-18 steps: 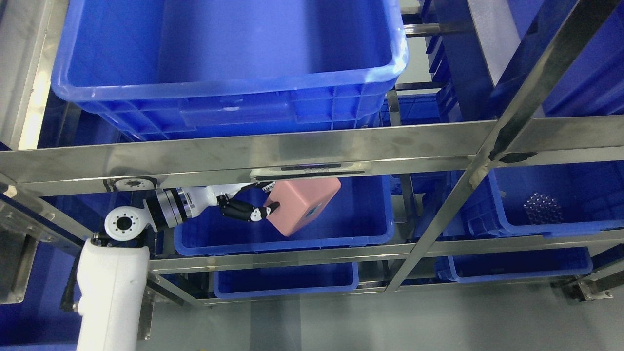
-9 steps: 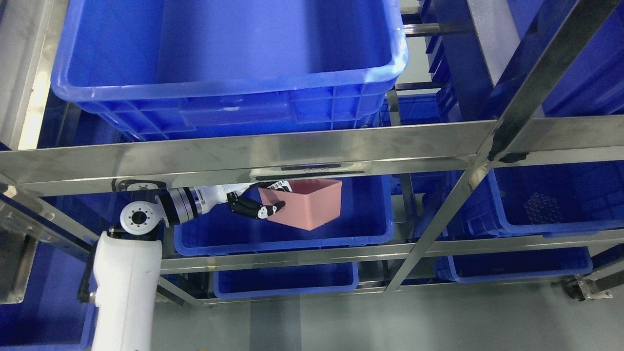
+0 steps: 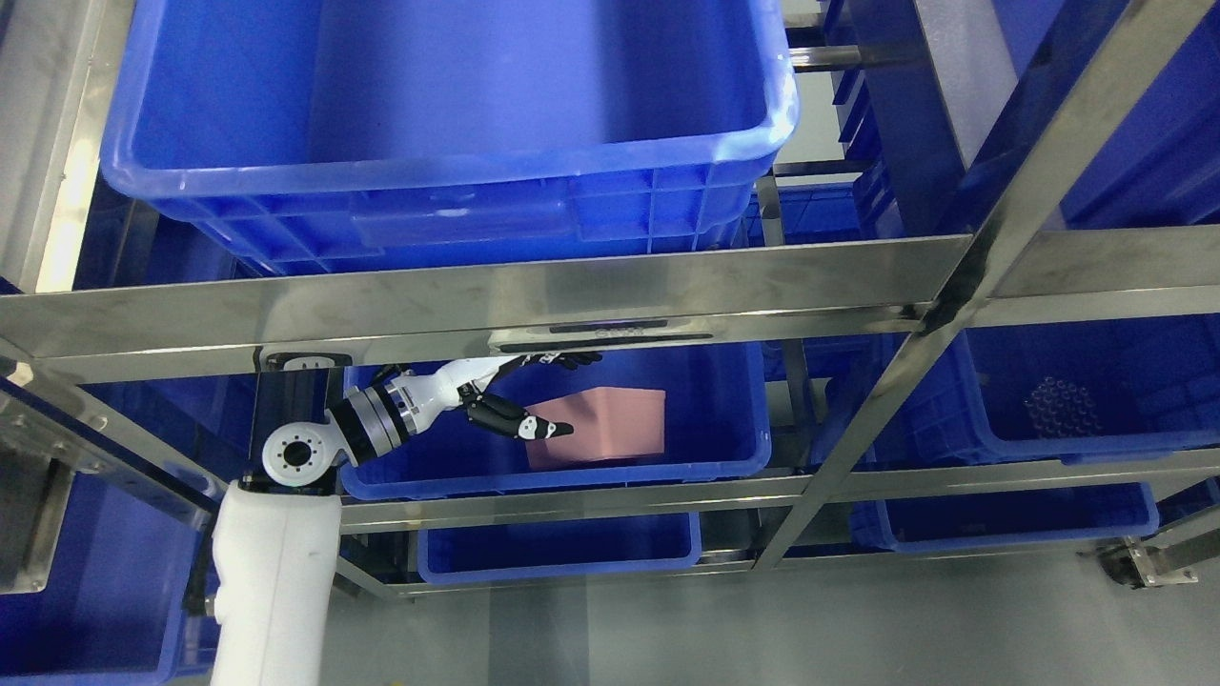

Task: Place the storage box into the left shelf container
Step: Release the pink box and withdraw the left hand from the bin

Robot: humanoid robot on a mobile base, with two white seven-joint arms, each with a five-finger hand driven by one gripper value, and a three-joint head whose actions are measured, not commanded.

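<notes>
Nearest, the white left arm rises from the lower left edge toward the steel shelf (image 3: 477,295). Its left robot hand (image 3: 519,405) hangs with fingers spread, holding nothing, just left of the pink storage box (image 3: 610,429). That box lies inside the blue left shelf container (image 3: 743,448). Farther up sits a larger blue bin (image 3: 448,200).

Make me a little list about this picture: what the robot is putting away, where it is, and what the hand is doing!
thing being put away: pink storage box
where it is: inside the blue container on the middle shelf, left side
left robot hand: open, fingers spread above the box, not gripping it
right robot hand: not in view
above it: big blue crate on the top shelf
to the right: another blue bin holding a shiny ball cluster
</notes>
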